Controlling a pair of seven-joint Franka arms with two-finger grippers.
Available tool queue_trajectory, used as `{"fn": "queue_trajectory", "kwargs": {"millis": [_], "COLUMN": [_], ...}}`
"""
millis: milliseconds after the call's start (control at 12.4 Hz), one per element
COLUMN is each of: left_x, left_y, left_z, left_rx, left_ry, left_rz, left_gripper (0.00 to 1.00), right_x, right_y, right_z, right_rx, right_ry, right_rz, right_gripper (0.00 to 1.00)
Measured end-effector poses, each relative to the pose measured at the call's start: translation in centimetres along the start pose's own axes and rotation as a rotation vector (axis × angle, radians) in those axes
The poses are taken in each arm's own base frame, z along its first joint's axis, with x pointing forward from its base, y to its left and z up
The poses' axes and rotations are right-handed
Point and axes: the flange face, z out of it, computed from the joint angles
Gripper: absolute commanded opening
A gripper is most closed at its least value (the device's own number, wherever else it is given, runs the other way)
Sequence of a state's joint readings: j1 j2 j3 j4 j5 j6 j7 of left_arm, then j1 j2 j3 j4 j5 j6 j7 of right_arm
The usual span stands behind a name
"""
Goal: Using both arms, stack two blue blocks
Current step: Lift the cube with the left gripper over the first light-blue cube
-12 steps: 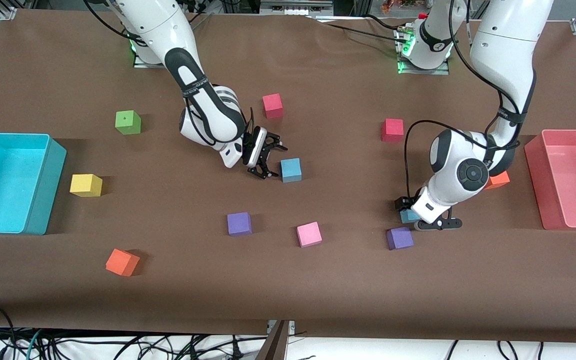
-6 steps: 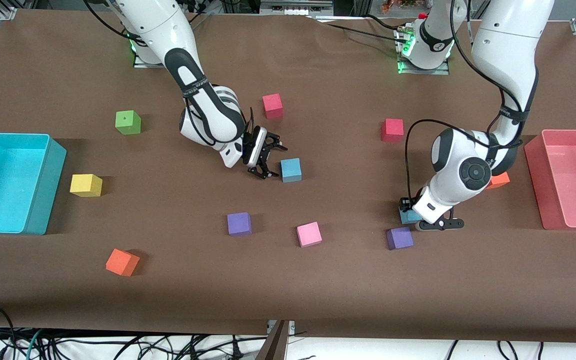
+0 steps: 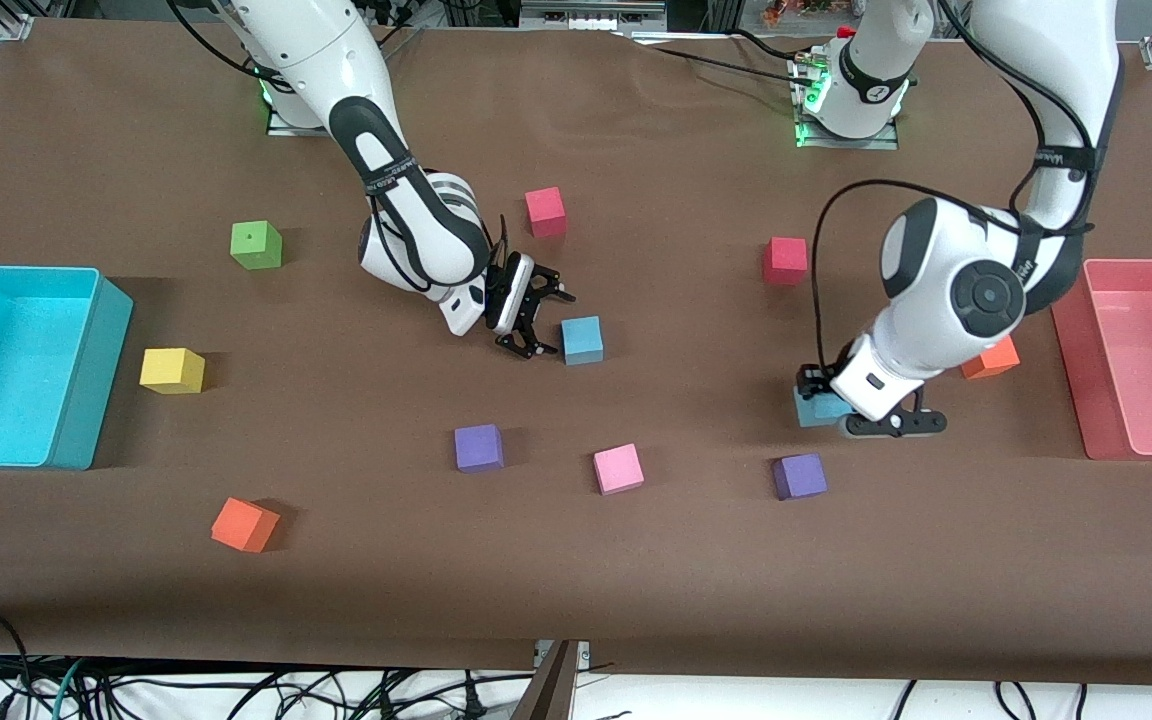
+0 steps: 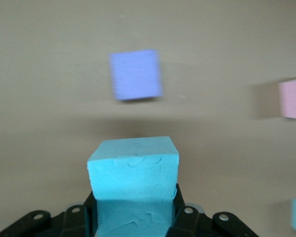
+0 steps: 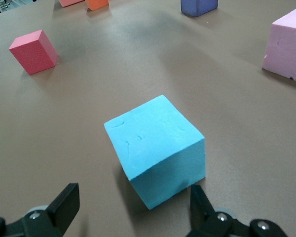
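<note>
Clenched: left gripper [image 3: 821, 400] on dented foam blue block [image 4: 133, 182], now lifted above purple cube [image 3: 800, 476], arm raised since before. Spread wide: right gripper [image 3: 534, 320], unmoved, beside second blue block [image 3: 582, 339] on table [image 3: 636, 560].

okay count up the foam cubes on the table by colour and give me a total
Blue cubes: 2
Purple cubes: 2
Red cubes: 2
Orange cubes: 2
Pink cube: 1
Yellow cube: 1
Green cube: 1
Total: 11
</note>
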State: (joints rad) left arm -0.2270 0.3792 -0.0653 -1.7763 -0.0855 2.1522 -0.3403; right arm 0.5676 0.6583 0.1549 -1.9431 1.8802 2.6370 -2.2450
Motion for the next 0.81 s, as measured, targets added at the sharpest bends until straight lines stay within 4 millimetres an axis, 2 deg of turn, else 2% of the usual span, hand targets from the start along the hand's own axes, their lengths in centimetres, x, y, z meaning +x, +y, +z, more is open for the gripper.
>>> {"fn": "queue_trajectory", "kwargs": {"millis": [243,404,647,809], "left_x": [-2.9,-5.2,-8.0,-9.1], "left_y": [9.1,14.7,22.2,25.3], "left_z": [-2.2,-2.1,0.6,3.4], "left_rx": [-0.016,-0.009,0.0,0.02], "left_ry": [-0.001,-0.022,-0.037,-0.043], "left_rz": [-0.065,-0.106,-0.167,-0.183], "left_gripper": [0.0,0.0,0.0,0.0], "right_x": [0.0,0.1,0.1,0.1], "right_y": [0.0,0.0,0.0,0.0], "right_z": [0.0,0.0,0.1,0.1], "right_rx": [0.0,0.004,0.006,0.007], "right_ry": [0.001,0.005,0.007,0.008], "right_rz": [0.0,0.0,-0.001,-0.001], "right_gripper": [0.99,0.99,0.99,0.99]}}
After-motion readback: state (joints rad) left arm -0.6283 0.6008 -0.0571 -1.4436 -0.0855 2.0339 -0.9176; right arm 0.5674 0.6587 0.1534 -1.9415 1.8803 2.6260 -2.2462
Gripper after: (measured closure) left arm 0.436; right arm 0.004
